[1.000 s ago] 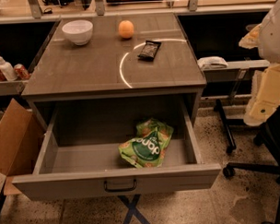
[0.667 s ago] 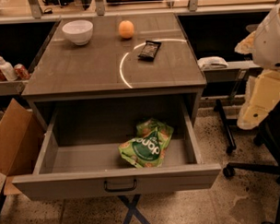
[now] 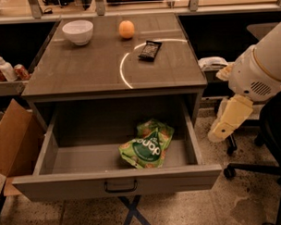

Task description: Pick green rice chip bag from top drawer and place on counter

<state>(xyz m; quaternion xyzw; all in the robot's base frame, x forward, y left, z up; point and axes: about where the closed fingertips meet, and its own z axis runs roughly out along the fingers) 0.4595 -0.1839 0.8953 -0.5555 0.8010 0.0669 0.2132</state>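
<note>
High front view down onto top drawer (image 3: 64, 184), end effector (image 3: 220, 131) right.

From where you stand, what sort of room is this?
Probably an office or lab workspace: a grey counter over an open top drawer, a rolling chair and a cardboard box. My claw hangs right of the drawer.

The chip bag (image 3: 147, 144) is bright green, with white lettering and pale round chips printed on it. The drawer (image 3: 64, 184) is plain grey with a dark handle (image 3: 120, 186). The counter (image 3: 79, 70) is grey-brown, marked with a thin white arc (image 3: 121, 71). On it sit a white bowl (image 3: 77, 32), an orange (image 3: 126, 29) and a dark packet (image 3: 150, 50). The cream-yellow gripper (image 3: 216, 134) hangs to the right of the drawer.
</note>
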